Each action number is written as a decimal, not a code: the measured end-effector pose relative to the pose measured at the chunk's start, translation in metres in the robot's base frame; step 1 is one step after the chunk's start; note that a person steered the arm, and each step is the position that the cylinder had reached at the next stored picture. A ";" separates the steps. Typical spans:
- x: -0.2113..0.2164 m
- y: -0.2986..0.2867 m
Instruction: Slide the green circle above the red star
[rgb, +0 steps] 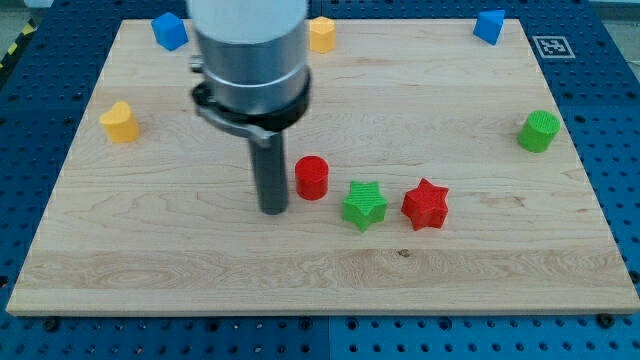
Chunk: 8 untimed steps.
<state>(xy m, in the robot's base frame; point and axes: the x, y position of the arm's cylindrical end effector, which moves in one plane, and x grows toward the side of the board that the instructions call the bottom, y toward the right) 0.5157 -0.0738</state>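
The green circle (539, 131) sits near the board's right edge. The red star (426, 204) lies right of centre, well to the left of and below the green circle. A green star (364, 205) lies just left of the red star. A red cylinder (312, 177) stands left of the green star. My tip (273, 210) rests on the board just left of the red cylinder, far from the green circle.
A yellow block (119, 121) sits at the left. A blue block (169, 30) is at the top left, a yellow block (321, 33) at the top centre, a blue block (489, 25) at the top right. The wooden board (200, 270) lies on a blue perforated table.
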 end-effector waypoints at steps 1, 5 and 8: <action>-0.002 -0.047; -0.133 -0.036; -0.176 0.148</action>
<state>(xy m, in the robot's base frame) 0.3396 0.0742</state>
